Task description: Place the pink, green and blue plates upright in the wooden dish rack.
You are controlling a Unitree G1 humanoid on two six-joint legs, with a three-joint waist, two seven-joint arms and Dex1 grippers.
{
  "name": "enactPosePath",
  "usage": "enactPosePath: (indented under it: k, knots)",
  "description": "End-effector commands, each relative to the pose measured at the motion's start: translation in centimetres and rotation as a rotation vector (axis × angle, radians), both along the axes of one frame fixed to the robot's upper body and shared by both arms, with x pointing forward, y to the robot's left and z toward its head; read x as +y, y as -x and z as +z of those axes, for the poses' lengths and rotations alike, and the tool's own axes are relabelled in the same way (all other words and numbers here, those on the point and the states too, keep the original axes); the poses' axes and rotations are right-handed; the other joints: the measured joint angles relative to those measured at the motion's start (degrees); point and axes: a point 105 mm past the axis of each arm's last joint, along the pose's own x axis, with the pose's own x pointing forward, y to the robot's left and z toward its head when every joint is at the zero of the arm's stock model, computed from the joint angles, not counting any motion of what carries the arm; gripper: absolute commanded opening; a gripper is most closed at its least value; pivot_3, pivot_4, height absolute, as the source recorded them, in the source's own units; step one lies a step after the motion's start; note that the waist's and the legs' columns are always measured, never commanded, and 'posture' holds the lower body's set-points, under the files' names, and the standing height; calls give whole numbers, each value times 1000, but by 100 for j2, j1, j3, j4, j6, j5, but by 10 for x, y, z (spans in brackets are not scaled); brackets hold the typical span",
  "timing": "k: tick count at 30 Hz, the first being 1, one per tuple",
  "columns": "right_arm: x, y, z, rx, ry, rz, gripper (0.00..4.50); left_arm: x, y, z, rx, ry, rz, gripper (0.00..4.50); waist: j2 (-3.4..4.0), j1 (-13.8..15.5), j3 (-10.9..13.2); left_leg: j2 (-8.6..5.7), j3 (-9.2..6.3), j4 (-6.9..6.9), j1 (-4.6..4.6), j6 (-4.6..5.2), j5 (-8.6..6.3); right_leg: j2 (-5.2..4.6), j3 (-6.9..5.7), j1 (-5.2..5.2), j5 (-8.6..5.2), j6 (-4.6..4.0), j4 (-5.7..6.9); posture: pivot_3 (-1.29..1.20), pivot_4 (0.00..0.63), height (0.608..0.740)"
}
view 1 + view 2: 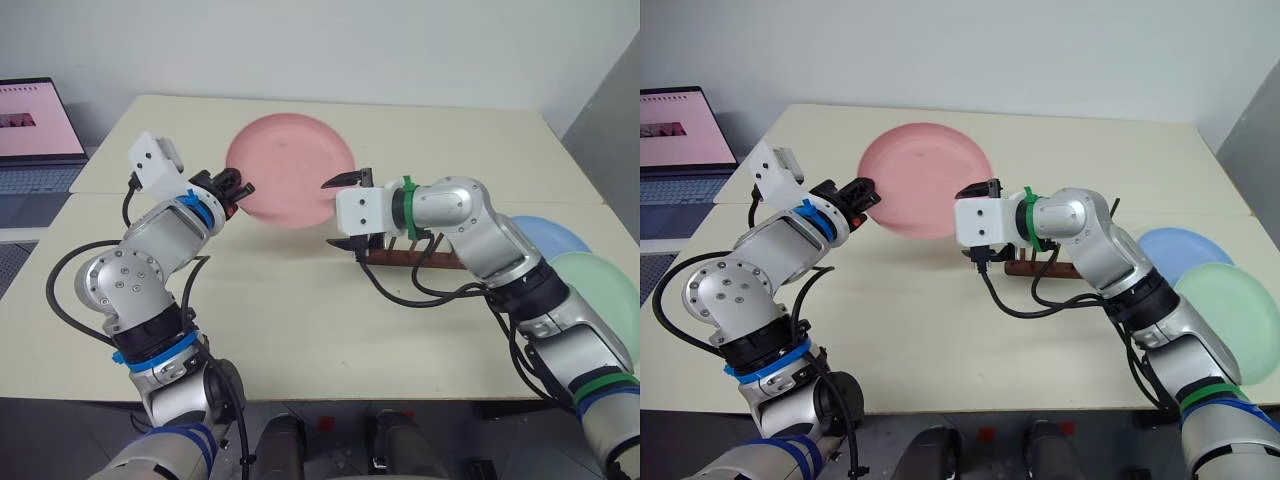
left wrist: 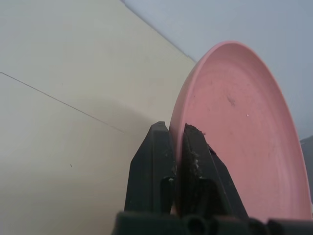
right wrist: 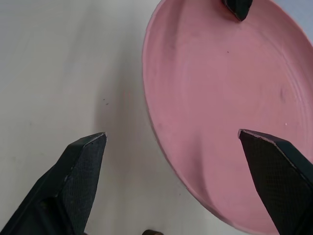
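The pink plate point(image 1: 290, 170) hangs tilted above the table, my left gripper point(image 1: 238, 190) shut on its left rim; in the left wrist view the fingers point(image 2: 161, 152) pinch the plate's edge point(image 2: 234, 132). My right gripper point(image 1: 328, 213) is open just right of the plate; in its wrist view the jaws point(image 3: 171, 135) straddle the plate's near rim without touching it. The wooden dish rack point(image 1: 420, 258) sits on the table, mostly hidden behind my right arm. At the table's right side the blue plate point(image 1: 555, 235) and the green plate point(image 1: 600, 290) lie flat, the green one overlapping the blue.
A laptop point(image 1: 35, 130) with a lit screen stands on a separate surface at the far left. The cream table point(image 1: 300, 320) has a seam running across it, and its front edge is near my body.
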Motion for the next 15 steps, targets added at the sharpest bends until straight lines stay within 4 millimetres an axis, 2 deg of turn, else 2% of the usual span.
enactPosePath:
  k: [1, 11, 13, 15]
  knots:
    - [4, -6, 18, -123, 0, 4, 3942, -3, 2, 18, -65, 17, -4, 0, 0, 1, 0, -1, 1, 1, 1, 0, 0, -1, 0, 2, 0, 0, -1, 0, 150, 739]
    - [8, -14, 18, -207, 30, 18, 431, -4, 3, 12, -38, 46, -45, 0, 0, 0, 0, 0, 1, 3, 2, -3, 2, 0, 1, 3, 0, 0, 1, 0, 150, 739]
    - [8, -15, 19, -218, 30, 25, 11, -2, 3, 11, -35, 50, -52, 0, 0, -3, 0, 0, 2, 2, 2, -3, 2, 0, 2, 2, 0, 0, 1, 0, 150, 739]
    - [7, -15, 22, -233, 27, 30, 11, 0, 4, 8, -21, 42, -76, 0, 0, -3, 0, 1, 0, 2, 2, -3, 2, 0, 1, 2, 0, 0, 1, 0, 150, 739]
